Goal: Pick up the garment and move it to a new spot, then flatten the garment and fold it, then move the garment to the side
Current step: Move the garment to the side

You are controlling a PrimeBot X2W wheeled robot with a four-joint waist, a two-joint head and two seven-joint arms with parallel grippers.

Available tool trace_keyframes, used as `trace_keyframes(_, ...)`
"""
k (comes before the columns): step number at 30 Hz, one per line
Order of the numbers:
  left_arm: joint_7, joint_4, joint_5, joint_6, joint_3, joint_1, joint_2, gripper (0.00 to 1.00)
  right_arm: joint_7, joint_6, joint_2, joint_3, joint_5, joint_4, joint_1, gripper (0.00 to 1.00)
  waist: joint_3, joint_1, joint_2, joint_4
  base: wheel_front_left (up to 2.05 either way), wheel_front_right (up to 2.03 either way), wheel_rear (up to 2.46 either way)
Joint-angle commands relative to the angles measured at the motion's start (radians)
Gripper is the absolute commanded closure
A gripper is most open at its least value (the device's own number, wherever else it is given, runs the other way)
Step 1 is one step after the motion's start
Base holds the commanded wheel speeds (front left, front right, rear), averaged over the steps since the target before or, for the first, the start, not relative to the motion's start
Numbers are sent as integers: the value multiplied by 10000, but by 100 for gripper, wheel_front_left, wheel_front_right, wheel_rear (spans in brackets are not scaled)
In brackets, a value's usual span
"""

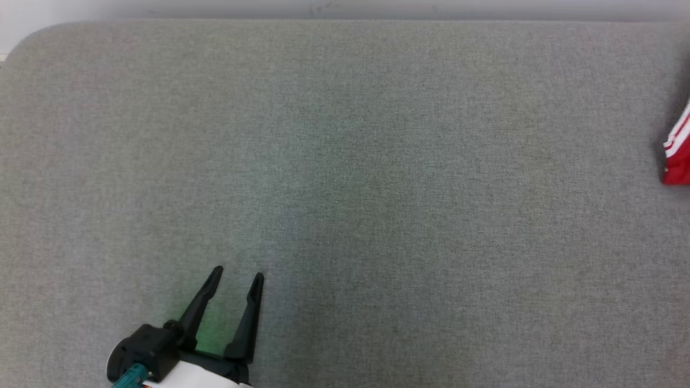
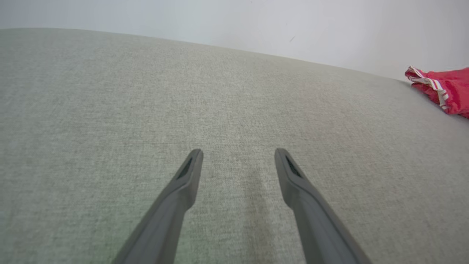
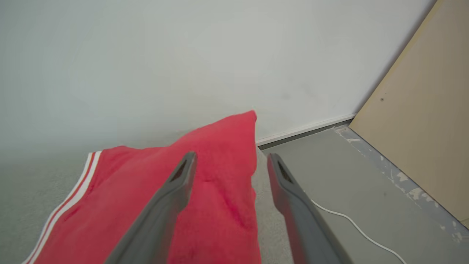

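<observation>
The garment (image 1: 680, 152) is red with white stripes along one edge and lies folded at the far right edge of the grey fabric surface (image 1: 345, 161). In the left wrist view the garment (image 2: 443, 88) sits far off at the right. My left gripper (image 1: 236, 276) rests open at the lower left over bare fabric, and in its own view the left gripper (image 2: 238, 152) holds nothing. My right gripper (image 3: 231, 156) hovers open just above the garment (image 3: 216, 190), its fingers spread with nothing between them.
A pale wall (image 3: 183, 55) runs behind the surface. Beyond the surface's right edge lies a grey floor (image 3: 366, 190) with a white cable (image 3: 351, 225) and a tan board (image 3: 425, 121) leaning at the right.
</observation>
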Motion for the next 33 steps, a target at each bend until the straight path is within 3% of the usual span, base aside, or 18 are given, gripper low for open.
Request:
trace_keyframes(1,-13,54,71,13,56,11,11,0,-311,1,227,-383,-643,31,263,0,-100,-1,-1,-20,0,0,0)
trace_keyframes(6,-13,92,105,13,156,204,-114,0,-768,-1,681,-727,-1515,-425,885,0,-473,-1,-1,-21,0,0,0)
trace_keyframes(18,-13,147,381,13,920,1100,-685,0,-2560,-1,1514,-125,-1570,-2911,3951,0,-2326,-1,-1,111,0,0,0)
trace_keyframes(25,-13,105,768,126,1571,1760,-993,0,-3679,-2,2635,306,-1980,-4798,6268,0,-3337,-1,-1,4,0,0,0)
trace_keyframes(33,-12,167,1060,237,1895,2337,-1099,0,-4508,-2,4297,961,-2738,-5626,8316,0,-4023,-1,-1,-288,0,0,0)
